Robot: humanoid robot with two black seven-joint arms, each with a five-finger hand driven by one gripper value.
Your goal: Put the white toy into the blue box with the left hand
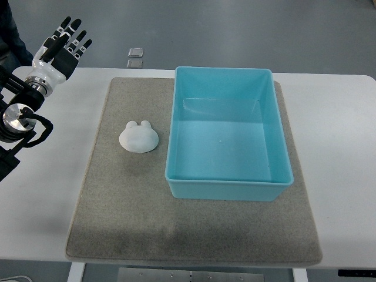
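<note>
Left hand (63, 42) up at far left corner of desk (341, 147), fingers spread, holding nothing, palm over desk edge. White toy (138, 137) lies well apart from hand, nearer the robot and to hand's right, flat on grey mat (117, 217), two small ears pointing away. Blue box (229, 140) sits further right of hand, just beside toy, not touching, open top. Two small square tiles (136, 57) on floor beyond desk, right of hand.
</note>
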